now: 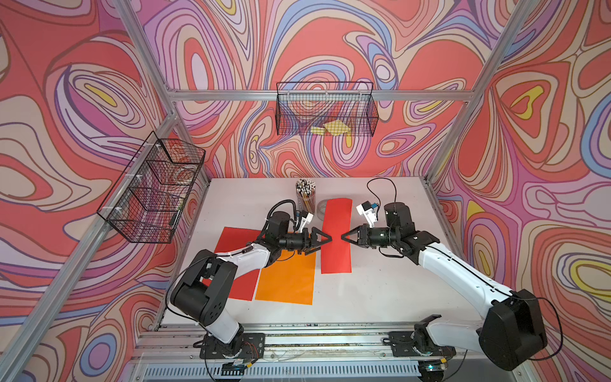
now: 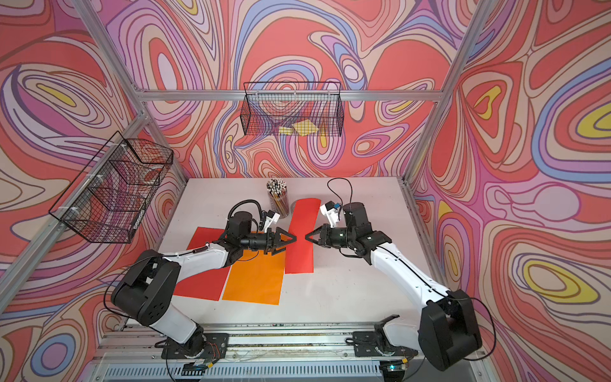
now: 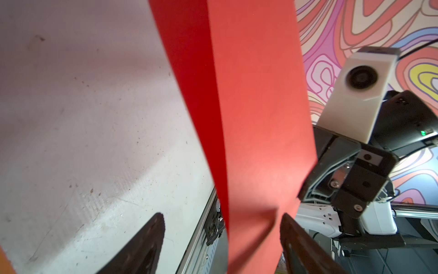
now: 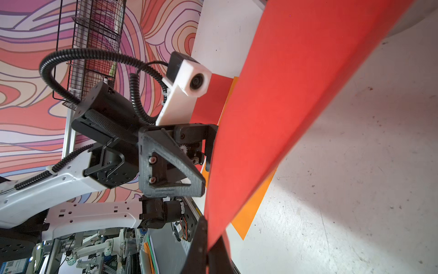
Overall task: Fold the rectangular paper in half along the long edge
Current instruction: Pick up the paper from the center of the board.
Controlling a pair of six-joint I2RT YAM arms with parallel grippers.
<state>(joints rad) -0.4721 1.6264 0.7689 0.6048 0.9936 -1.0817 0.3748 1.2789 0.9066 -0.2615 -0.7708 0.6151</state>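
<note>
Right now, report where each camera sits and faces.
Both top views: high at the front, looking down on table and both arms.
Left wrist: faces the right gripper across the red paper; own open fingertips show.
Right wrist: faces the left gripper; own fingers pinch the paper.
Wrist views share the paper, from opposite sides.

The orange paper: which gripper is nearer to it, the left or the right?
Left. The left gripper is by the far corner of the orange paper and is open. The right gripper is across the red paper from it, shut on that paper's edge.
</note>
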